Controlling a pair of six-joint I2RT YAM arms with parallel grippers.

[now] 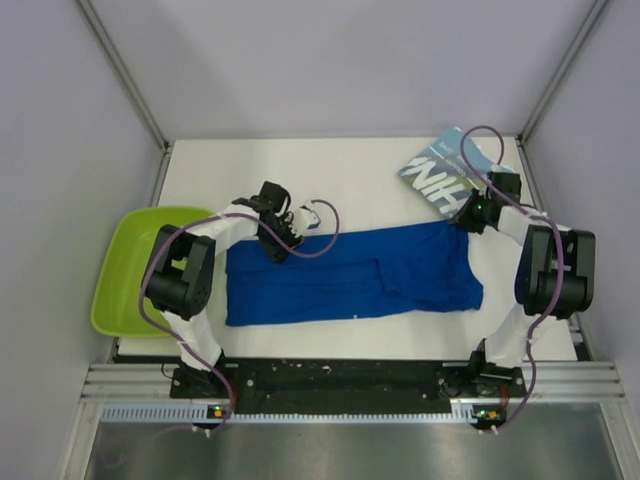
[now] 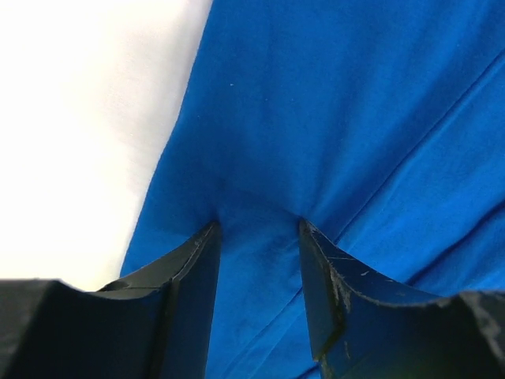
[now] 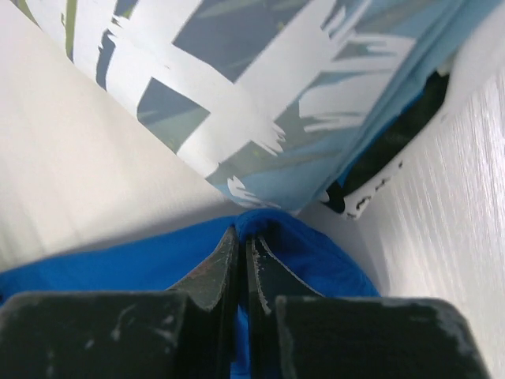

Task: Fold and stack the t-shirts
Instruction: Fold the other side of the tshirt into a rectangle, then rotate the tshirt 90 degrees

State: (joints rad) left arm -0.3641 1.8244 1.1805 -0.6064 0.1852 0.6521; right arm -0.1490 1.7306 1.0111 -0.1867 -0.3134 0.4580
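Observation:
The royal blue t-shirt (image 1: 350,272) lies flat across the table as a long folded strip. My left gripper (image 1: 277,246) is at its far left corner; in the left wrist view (image 2: 258,227) the jaws stand open with their tips pressed down on the blue cloth (image 2: 331,118). My right gripper (image 1: 470,218) is at the far right corner, shut on a pinch of the blue shirt (image 3: 260,225). The teal-blue t-shirt (image 1: 447,172) with large white lettering lies folded at the back right, just beyond the right gripper, and shows in the right wrist view (image 3: 260,87).
A lime-green plastic tub (image 1: 135,270) stands on the table's left side. The white table (image 1: 330,175) is walled by grey panels at the back and sides. The black rail (image 1: 340,380) with the arm bases runs along the near edge.

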